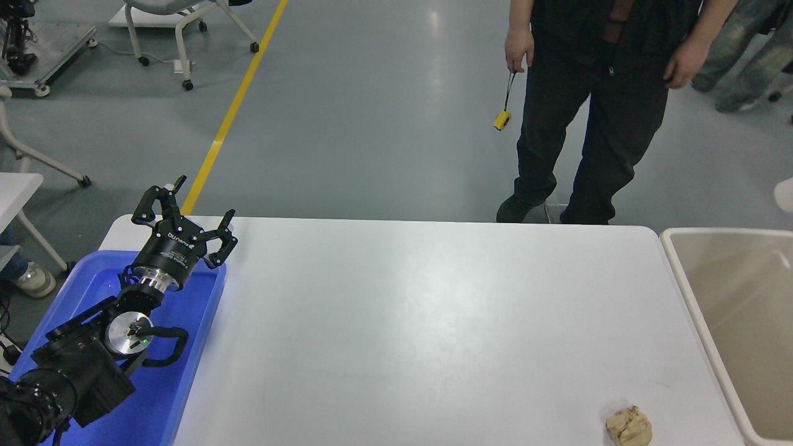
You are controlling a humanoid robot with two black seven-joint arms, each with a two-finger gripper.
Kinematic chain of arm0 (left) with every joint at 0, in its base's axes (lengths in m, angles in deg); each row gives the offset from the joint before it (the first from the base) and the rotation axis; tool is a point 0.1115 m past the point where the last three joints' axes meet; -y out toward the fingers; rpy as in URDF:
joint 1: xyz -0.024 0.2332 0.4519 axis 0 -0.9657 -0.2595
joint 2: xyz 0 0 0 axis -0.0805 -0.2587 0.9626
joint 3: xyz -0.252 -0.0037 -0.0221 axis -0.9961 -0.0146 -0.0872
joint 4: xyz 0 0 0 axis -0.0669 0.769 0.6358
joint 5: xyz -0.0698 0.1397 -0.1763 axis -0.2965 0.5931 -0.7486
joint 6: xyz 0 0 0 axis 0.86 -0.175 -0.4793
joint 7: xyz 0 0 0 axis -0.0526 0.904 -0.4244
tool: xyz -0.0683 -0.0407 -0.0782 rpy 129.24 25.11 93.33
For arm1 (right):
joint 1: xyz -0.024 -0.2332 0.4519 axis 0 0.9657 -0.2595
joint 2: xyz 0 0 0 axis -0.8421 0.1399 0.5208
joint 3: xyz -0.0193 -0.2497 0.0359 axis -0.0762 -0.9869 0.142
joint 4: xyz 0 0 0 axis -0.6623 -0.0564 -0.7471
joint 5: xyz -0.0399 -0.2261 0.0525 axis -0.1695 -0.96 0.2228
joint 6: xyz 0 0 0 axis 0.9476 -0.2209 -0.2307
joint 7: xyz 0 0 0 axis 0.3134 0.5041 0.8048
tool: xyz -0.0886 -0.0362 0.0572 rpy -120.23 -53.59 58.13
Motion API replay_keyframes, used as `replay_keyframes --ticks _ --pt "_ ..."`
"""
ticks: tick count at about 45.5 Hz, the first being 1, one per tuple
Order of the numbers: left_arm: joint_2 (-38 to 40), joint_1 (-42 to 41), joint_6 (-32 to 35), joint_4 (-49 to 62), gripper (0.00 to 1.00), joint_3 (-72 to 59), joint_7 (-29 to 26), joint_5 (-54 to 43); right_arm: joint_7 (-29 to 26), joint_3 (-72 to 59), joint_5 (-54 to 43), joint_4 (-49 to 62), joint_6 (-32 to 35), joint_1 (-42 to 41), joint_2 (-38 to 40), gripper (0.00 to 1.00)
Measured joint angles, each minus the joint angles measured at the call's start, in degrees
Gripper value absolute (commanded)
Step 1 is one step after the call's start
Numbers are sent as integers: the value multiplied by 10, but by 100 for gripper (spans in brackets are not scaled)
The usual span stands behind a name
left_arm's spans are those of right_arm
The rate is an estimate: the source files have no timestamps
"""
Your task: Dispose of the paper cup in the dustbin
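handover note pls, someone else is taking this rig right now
Left gripper: open, parked over the blue tray at lower left.
Right gripper: out of view past the right edge.
Paper cup: only a white sliver shows at the right edge, above the dustbin; whether it is held cannot be seen.
Done: cup is off the table.
Left: no cup visible in the dustbin; confirm the drop.
Crumpled paper ball lies near the table's front right.

Beige dustbin (687, 291) with a tan interior — beside a white table (433, 322). Blue tray (186, 396) — black left gripper (186, 220). Tan paper ball (629, 426).
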Motion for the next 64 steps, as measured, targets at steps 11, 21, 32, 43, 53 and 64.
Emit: replay_keyframes --ticks 11,21,32,43,53,64 --pt "0 0 0 0 100 0 0 0 -113 0 56 20 2 36 -7 0" --pt "0 0 0 0 100 0 0 0 -173 4 82 30 -5 63 -36 0" --pt "0 0 0 0 100 0 0 0 -201 31 92 65 -19 115 -111 0" --pt "0 0 0 0 100 0 0 0 -210 55 95 79 -38 159 -169 0" --pt "0 0 0 0 100 0 0 0 -213 68 96 84 -46 178 -189 0" --pt "0 0 0 0 100 0 0 0 -214 72 96 85 -50 185 -196 0"
